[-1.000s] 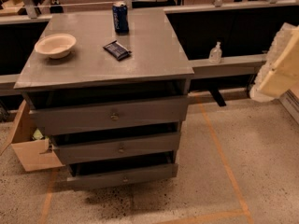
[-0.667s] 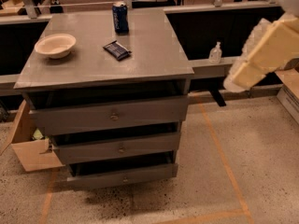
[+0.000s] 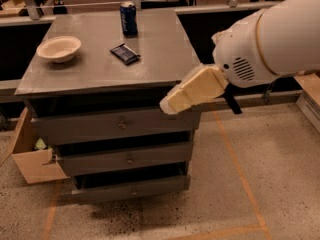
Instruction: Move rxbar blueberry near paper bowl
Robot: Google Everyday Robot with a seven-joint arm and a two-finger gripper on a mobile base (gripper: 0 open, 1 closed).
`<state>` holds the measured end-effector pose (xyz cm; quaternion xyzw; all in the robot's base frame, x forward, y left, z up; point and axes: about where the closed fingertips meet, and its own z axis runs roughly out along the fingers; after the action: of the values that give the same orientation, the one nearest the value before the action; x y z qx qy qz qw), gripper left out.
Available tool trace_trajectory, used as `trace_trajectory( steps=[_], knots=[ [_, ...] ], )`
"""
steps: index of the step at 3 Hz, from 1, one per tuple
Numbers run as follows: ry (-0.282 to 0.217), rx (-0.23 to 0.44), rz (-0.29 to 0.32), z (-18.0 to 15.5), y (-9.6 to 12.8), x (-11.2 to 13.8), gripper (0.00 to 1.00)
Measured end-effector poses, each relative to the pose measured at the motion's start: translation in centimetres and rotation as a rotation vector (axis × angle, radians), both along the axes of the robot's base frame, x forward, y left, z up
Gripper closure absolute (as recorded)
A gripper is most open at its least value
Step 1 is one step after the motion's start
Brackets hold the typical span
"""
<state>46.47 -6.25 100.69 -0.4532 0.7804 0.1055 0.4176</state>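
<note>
We are logging the gripper [image 3: 175, 100] by the worktop's [image 3: 100, 71] front right corner; we cannot tell its opening. The rxbar blueberry [image 3: 124, 53] is lying apart from the paper bowl [image 3: 59, 48].

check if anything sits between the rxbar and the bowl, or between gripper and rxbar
Nothing visible. Only bare tabletop lies between the rxbar and the bowl; the can stands behind the rxbar, off that path. The gripper hangs by the tabletop's front right corner, with open surface up to the rxbar.
</note>
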Motion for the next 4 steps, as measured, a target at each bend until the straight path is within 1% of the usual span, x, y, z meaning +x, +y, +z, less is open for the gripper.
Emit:
trace_trajectory(
  steps=[1,2,3,4],
  knots=[
    [0.042,0.151,-0.066,-2.6,4.3,1.9,0.00],
    [0.010,0.222,-0.141,-1.4,4.4,3.5,0.00],
    [0.016,0.231,-0.144,-1.6,4.5,3.5,0.00],
    [-0.046,0.239,-0.157,-1.8,4.3,5.3,0.00]
  ],
)
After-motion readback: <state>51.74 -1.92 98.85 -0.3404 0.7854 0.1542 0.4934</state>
